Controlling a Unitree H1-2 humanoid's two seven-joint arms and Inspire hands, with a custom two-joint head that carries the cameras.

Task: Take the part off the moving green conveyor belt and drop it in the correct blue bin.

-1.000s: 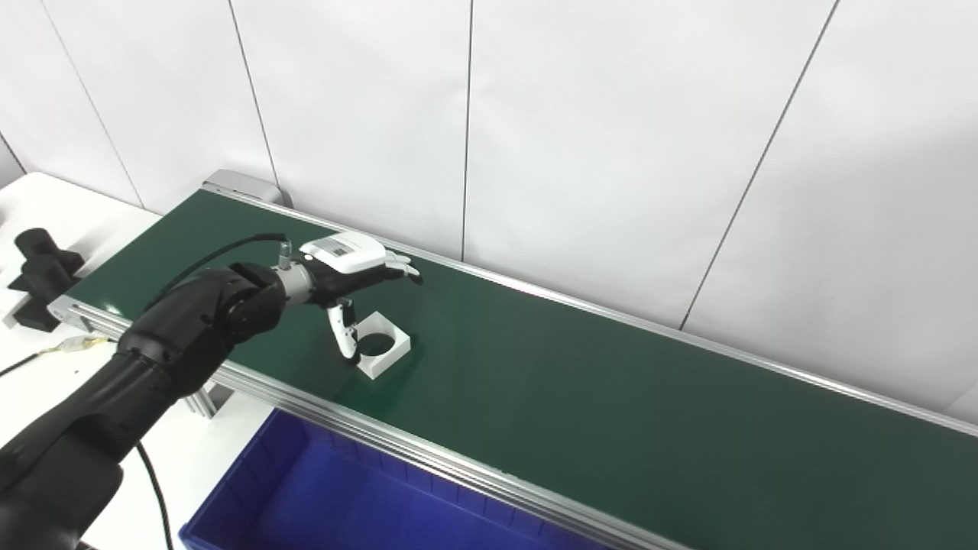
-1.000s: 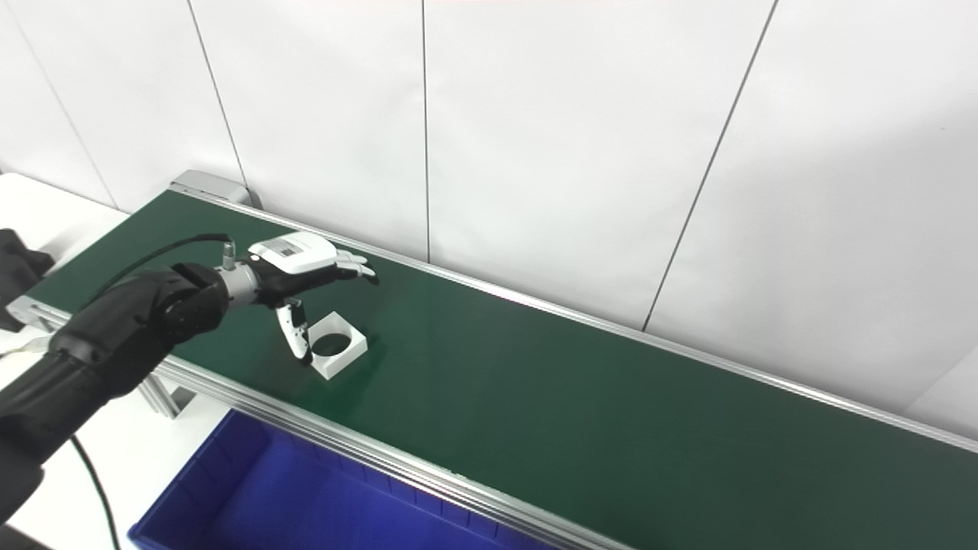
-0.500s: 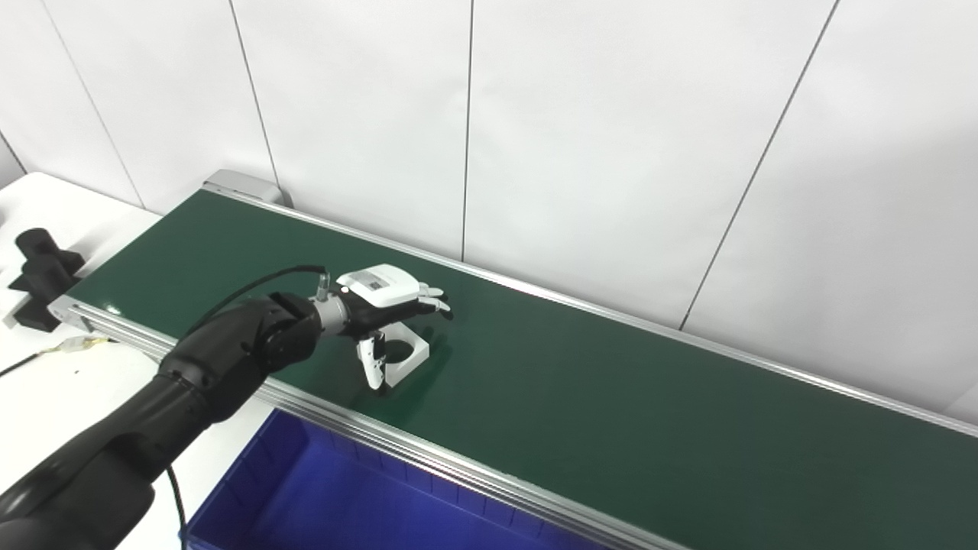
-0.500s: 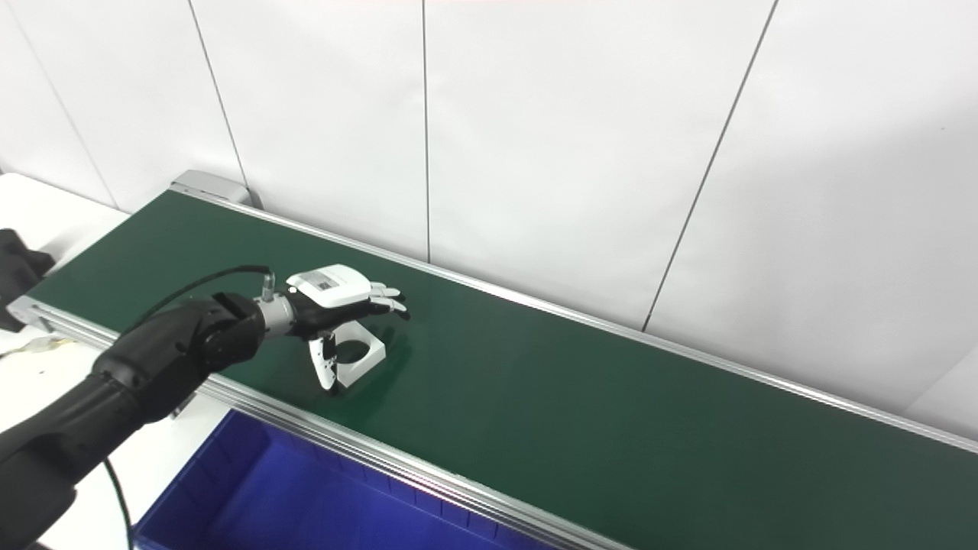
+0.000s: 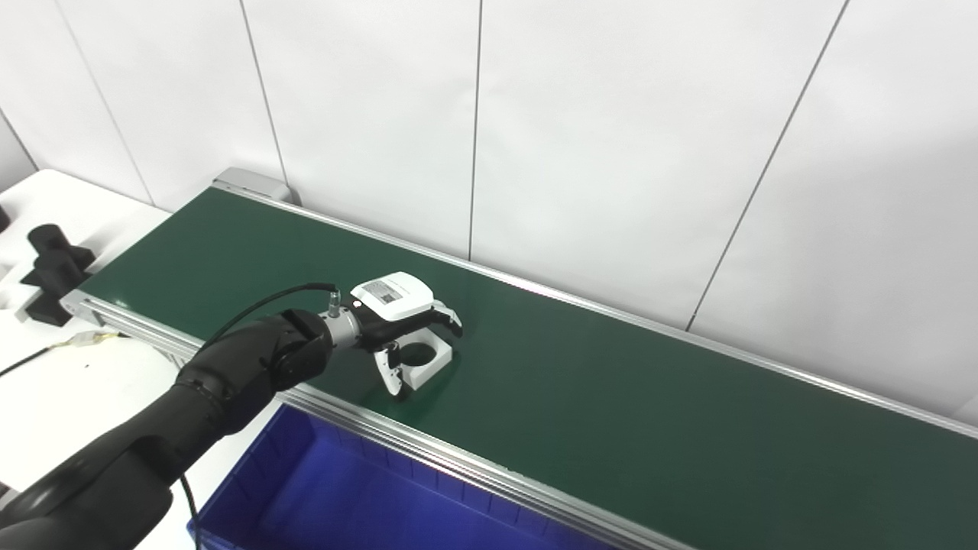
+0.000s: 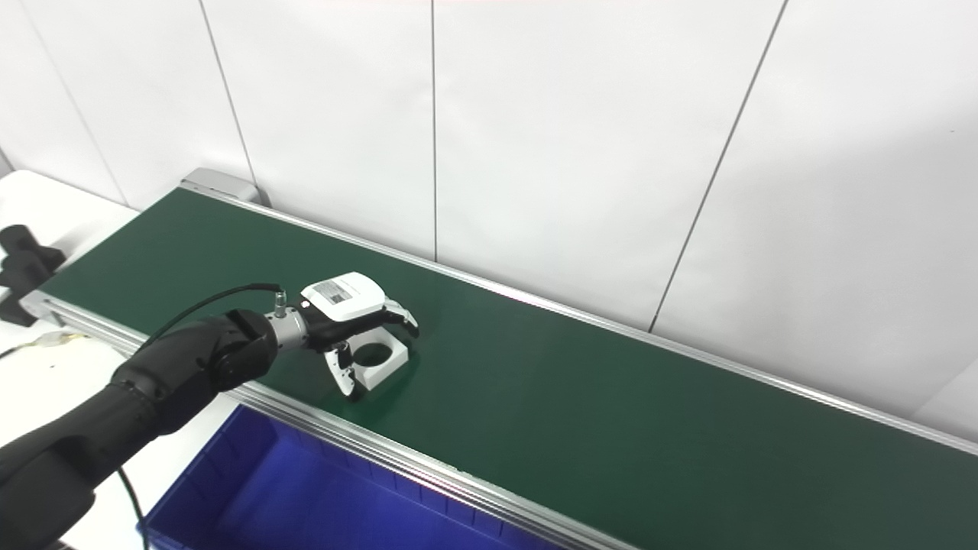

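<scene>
Green belt (image 5: 611,397) runs on a slant from the far left toward the near right, edged by silver rails, with white wall panels (image 5: 611,137) behind it. On the belt near its front rail sits the part (image 5: 422,363), a small white square block with a round hole through it, lying flat. From where I stand the left hand (image 5: 397,321) is right over it: the white-backed palm hovers above the block, the dark fingers (image 6: 403,315) curl down over its far side, and the thumb (image 5: 391,374) hangs down at its near-left corner, so the hand brackets the part. Whether the fingers actually press on it I cannot tell; the block looks to be resting on the belt and the hand is half closed around it rather than clamped. The black arm comes in from the lower left, a cable looping off the wrist. Below the front rail is the blue bin (image 5: 321,496), its floor bare where I can see it. Off to the left a white counter (image 5: 46,382) carries a black block (image 5: 50,271) and a thin cable. The right hand is out of sight.
</scene>
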